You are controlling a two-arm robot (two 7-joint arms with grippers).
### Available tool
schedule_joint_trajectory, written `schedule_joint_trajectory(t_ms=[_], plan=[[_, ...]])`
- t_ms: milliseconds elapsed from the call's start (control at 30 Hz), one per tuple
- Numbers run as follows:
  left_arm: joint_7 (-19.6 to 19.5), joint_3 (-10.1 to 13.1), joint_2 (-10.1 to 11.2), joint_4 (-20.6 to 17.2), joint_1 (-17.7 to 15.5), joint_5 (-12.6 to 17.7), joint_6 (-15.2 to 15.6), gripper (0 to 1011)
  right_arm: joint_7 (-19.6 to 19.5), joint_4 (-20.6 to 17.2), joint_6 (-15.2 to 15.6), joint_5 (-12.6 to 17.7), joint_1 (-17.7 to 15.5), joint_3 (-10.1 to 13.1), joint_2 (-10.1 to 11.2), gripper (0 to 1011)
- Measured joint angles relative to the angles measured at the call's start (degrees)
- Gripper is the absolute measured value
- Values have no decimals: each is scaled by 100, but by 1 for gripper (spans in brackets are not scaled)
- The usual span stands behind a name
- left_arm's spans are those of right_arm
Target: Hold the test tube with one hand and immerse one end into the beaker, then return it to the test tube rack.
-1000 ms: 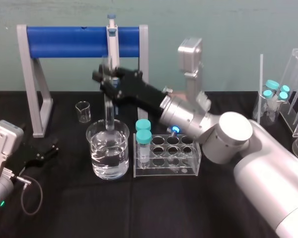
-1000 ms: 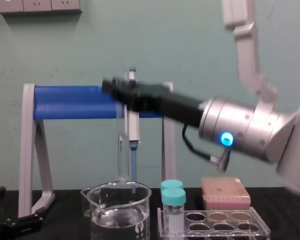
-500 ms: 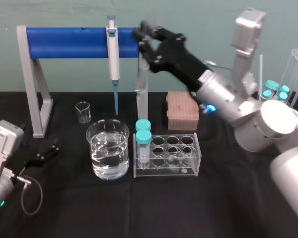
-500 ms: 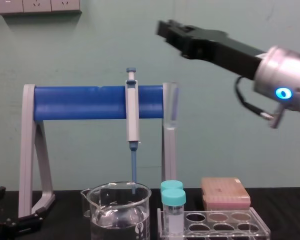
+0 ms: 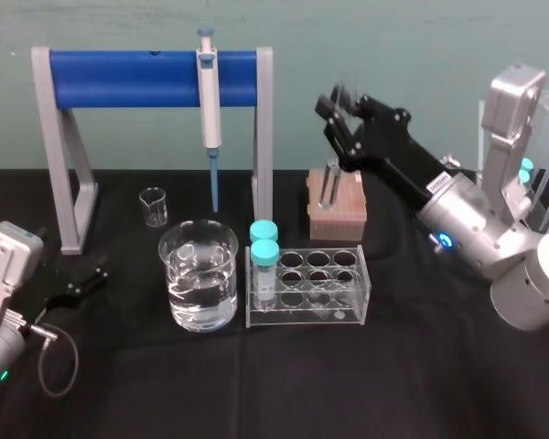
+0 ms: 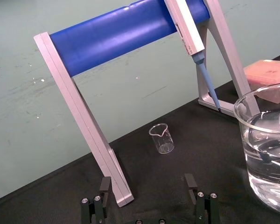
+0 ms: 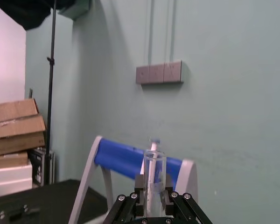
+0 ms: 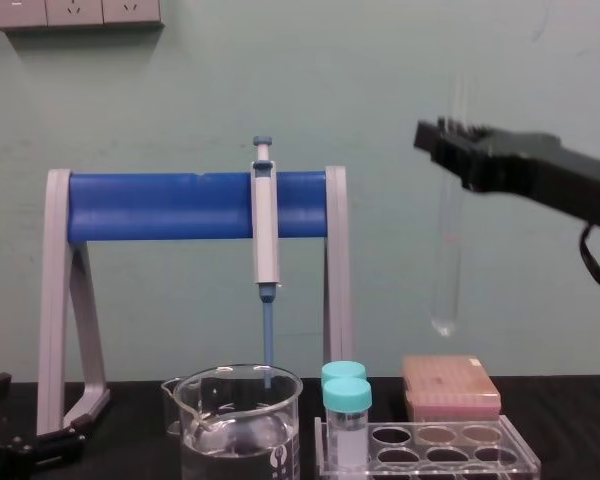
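Observation:
My right gripper point(image 8: 450, 150) is shut on the upper part of the test tube point(image 8: 448, 240), a long clear tube that hangs upright in the air. Its rounded bottom is well above the pink-orange box point(image 8: 450, 385), behind and to the right of the test tube rack point(image 8: 520, 462). In the head view the right gripper point(image 5: 337, 114) holds the test tube point(image 5: 329, 190) behind the rack point(image 5: 302, 315). The beaker point(image 5: 199, 274), part full of clear liquid, stands left of the rack. The right wrist view shows the tube point(image 7: 153, 172) between the fingers. My left gripper point(image 6: 148, 186) rests open at the table's left.
A blue-barred stand point(image 5: 146, 78) with a hanging pipette point(image 5: 208, 91) stands behind the beaker. A small glass vessel point(image 5: 153, 206) sits behind and left of it. Two teal-capped tubes point(image 5: 264, 247) fill the rack's left holes. More teal-capped tubes point(image 5: 508, 169) stand at the far right.
My right gripper lifted the test tube out of the beaker, swung it up and to the right, and has now come lower above the pink-orange box. The left arm has not moved.

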Motion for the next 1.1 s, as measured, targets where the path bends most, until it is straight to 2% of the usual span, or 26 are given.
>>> schedule_joint_trajectory(t_ms=[233,433,667,1100], plan=[[0,0,0,0,0,0,0,1000,47,23,83,0,-251,21,65,226],[0,0,0,0,0,0,0,1000,182,193,-114,-16,-371,8,43,226],[0,0,0,0,0,0,0,1000,249,334,-219,-76,-430,-30,-2,225],[0,0,0,0,0,0,0,1000,254,516,-169,-190,-453,-105,-77,225]])
